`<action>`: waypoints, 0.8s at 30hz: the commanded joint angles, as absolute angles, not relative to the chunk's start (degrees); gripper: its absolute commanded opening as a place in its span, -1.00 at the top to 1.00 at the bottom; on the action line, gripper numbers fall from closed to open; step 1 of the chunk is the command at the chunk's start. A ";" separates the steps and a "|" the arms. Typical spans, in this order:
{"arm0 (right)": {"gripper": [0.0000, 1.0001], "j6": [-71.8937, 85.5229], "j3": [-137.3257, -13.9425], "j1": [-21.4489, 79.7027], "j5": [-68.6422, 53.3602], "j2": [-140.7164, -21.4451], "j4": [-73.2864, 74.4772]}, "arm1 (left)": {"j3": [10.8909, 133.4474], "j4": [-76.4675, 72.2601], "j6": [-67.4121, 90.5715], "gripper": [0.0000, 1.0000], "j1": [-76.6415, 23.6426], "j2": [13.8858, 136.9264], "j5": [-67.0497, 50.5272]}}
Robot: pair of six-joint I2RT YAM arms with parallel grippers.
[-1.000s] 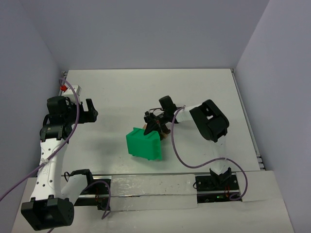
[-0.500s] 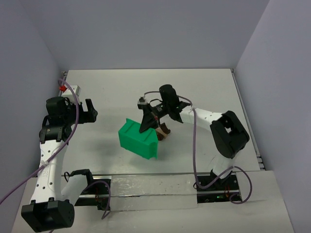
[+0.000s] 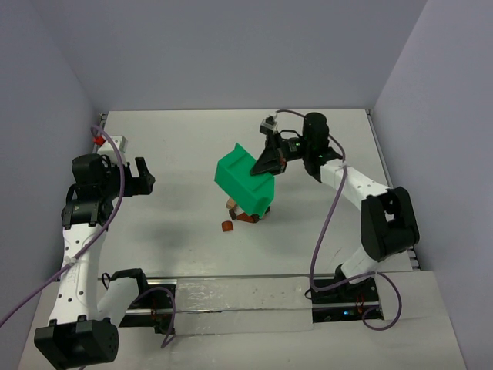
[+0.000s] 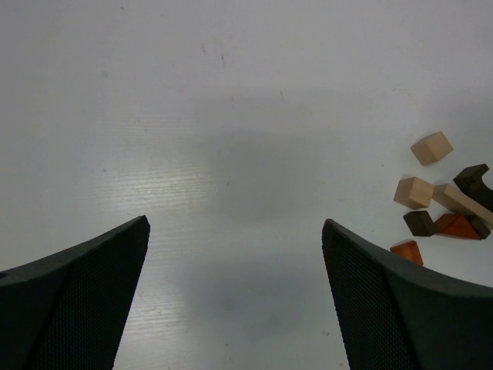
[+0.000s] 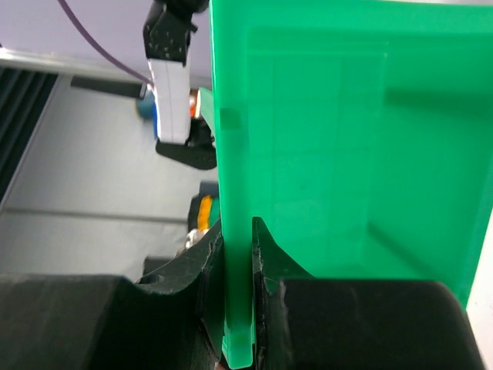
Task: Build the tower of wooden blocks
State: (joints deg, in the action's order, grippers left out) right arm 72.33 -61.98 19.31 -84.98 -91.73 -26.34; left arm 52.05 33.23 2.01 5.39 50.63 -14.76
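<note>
Small tan, reddish-brown and dark wood blocks (image 3: 242,216) (image 4: 442,203) scattered on white table (image 3: 177,146), just below raised, tilted green plastic bin (image 3: 243,179) (image 5: 347,146) pinched in right gripper (image 3: 268,163) (image 5: 237,266). Left gripper (image 3: 145,176) (image 4: 235,225) wide open, well apart.

Top: overhead. Left wrist: downward, shares wood blocks (image 4: 416,192) with top. Right wrist: bin (image 5: 347,154) close-up.

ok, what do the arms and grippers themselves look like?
The left arm and right arm match: white links, bulky black joint housings, black base mounts. A purple cable loops loosely along each. The left gripper and right gripper are black and two-fingered. The left fingers are broad and tapered, with a fine mesh texture.
</note>
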 commanded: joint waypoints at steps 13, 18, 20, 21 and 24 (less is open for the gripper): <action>1.00 8.89 -92.54 0.44 -30.79 -87.57 52.01 | 52.29 32.00 0.97 -0.98 6.23 48.72 -16.79; 1.00 0.62 -100.80 0.44 -9.93 -94.51 57.66 | 52.38 31.94 0.88 -0.99 6.30 48.37 -17.08; 1.00 -3.65 -102.20 -1.65 -2.92 -96.55 56.69 | 52.38 31.90 0.88 -0.98 6.24 47.82 -17.14; 1.00 -4.34 -102.90 -1.94 -0.52 -97.59 56.34 | 52.38 31.90 0.88 -0.98 6.24 47.75 -17.16; 1.00 -6.61 -106.33 -4.33 5.10 -102.52 55.91 | 52.38 31.90 0.80 -0.99 6.32 47.46 -17.38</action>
State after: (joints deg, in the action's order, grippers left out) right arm 1.34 -100.53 -1.23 -10.67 -97.80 53.80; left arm 52.05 33.26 1.23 5.80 48.55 -15.72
